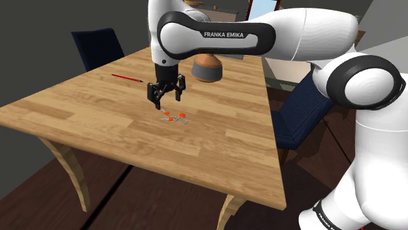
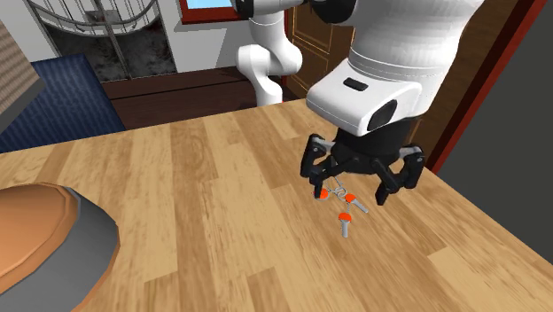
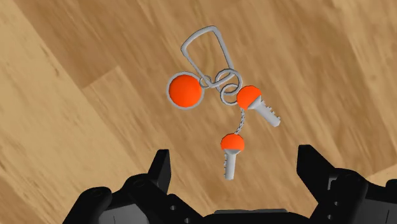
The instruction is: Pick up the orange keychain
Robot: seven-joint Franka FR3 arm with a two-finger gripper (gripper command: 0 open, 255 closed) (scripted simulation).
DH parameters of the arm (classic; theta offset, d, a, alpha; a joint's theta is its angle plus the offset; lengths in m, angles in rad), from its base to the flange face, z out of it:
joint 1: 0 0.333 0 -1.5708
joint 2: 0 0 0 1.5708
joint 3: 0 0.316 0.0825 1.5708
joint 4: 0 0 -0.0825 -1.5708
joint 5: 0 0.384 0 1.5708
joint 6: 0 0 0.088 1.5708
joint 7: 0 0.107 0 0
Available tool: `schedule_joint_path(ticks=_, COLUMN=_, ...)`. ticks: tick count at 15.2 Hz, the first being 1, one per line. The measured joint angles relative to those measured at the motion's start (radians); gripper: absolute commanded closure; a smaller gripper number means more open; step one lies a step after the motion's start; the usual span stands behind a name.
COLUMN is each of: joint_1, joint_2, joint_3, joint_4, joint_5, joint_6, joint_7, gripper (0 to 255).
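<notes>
Keychain [image 3: 221, 81] of two orange-headed keys [image 3: 230, 156] and an orange disc [image 3: 185, 90] lies flat on the wooden table [image 1: 98, 111], directly below the gripper [image 1: 166, 98], whose fingers [image 3: 162, 170] stand spread and touch nothing. It looks light but loose (pieces linked by small rings and a short chain would likely dangle and swing once lifted), and thin metal flat on wood offers little to pinch. The likeliest hold is the disc or a key head, pinched across its width down at the tabletop.

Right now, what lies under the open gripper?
The orange keychain lies flat on the wooden table beneath the gripper, between its spread fingers, untouched. The table patch under the keys and disc is covered.
</notes>
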Motion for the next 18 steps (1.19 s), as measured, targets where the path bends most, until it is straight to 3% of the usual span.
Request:
schedule_joint_path(ticks=8, joint_1=0.000, joint_2=0.018, joint_3=-0.002, joint_4=-0.067, joint_5=-0.008, joint_6=0.083, joint_7=0.008, gripper=0)
schedule_joint_path(ticks=9, joint_1=0.000, joint_2=0.018, joint_3=-0.003, joint_4=-0.069, joint_5=-0.008, joint_6=0.086, joint_7=0.008, gripper=255)
schedule_joint_path(ticks=18, joint_1=0.004, joint_2=0.013, joint_3=0.003, joint_4=-0.064, joint_5=-0.005, joint_6=0.088, joint_7=0.008, gripper=255)
